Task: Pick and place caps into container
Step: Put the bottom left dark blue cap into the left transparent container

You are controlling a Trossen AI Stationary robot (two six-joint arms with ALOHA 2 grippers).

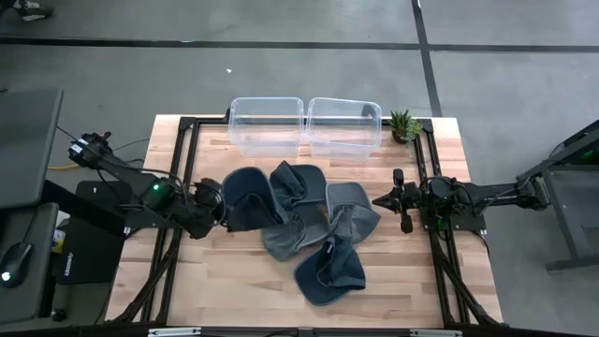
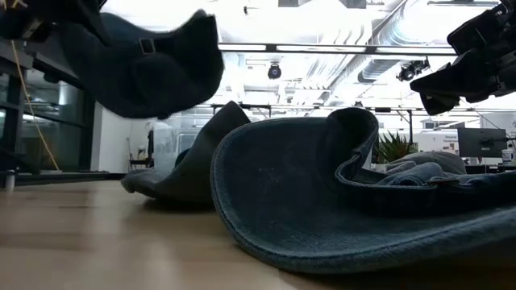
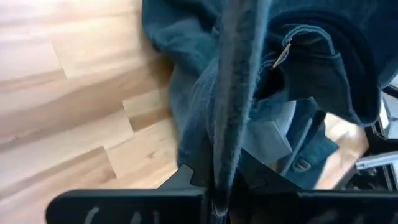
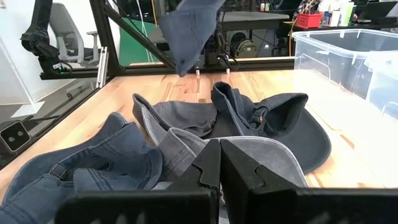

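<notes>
Denim-blue fabric of one cap (image 1: 245,197) is pinched by the left hand (image 1: 213,208) and hangs clear of the counter (image 1: 225,281) near its left edge. Two clear bins (image 1: 305,125) are set at the far edge, straight beyond it. The right hand (image 1: 386,199), pressed together, is empty.

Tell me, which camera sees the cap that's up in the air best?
The right wrist view: the lifted cap's lower part shows above the table, clear of the pile. The low view catches it dark, at the top corner. The high view shows it from above by the left end effector. The left wrist view shows only pinched fabric.
</notes>
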